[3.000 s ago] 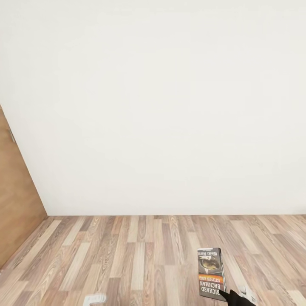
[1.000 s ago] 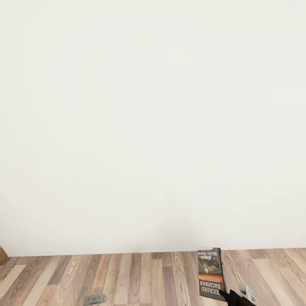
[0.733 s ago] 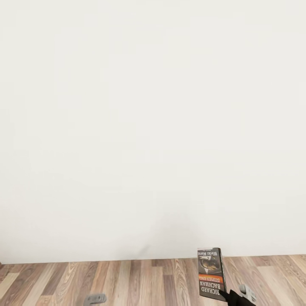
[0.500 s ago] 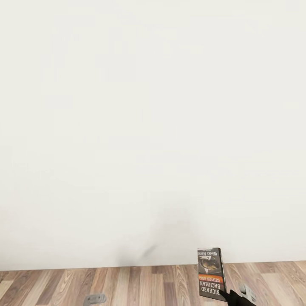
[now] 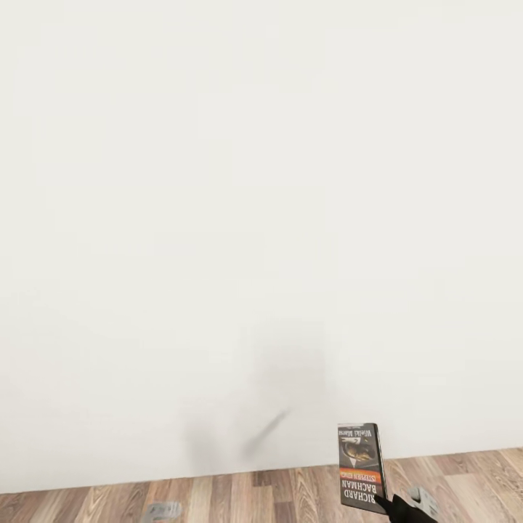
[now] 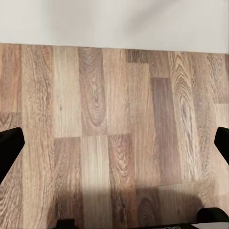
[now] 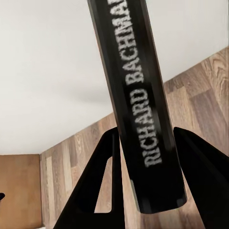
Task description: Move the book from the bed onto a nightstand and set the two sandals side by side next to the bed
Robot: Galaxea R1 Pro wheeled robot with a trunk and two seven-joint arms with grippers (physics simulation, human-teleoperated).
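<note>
The right gripper (image 7: 143, 191) has its jaws closed on the Richard Bachman paperback (image 5: 361, 467), one dark finger pressed to each face of the thin book, spine toward the wrist camera. In the head view the book stands nearly upright, cover facing the robot with its lettering upside down, held by its lower corner above the wood-plank floor (image 5: 290, 494). Straight ahead is a plain white wall (image 5: 261, 218), with a faint grey shadow low on it. Neither the bed, a nightstand nor the sandals are in sight.

The left gripper (image 6: 114, 148) has its jaws spread wide and empty, a dark fingertip at each edge of its wrist view, with bare planks and the foot of the wall between them.

By my reading the robot is carrying the book toward a nightstand and is close to the wall. To do this well, the base should turn away from the wall until the low reddish-brown cabinet comes into view, before any arm reach begins. The grip is out at one corner, so a thin paperback may swing or slip; slow turning and a steady wrist will help. At the nightstand, tip the book flat, lower it until it rests on the top, then release
</note>
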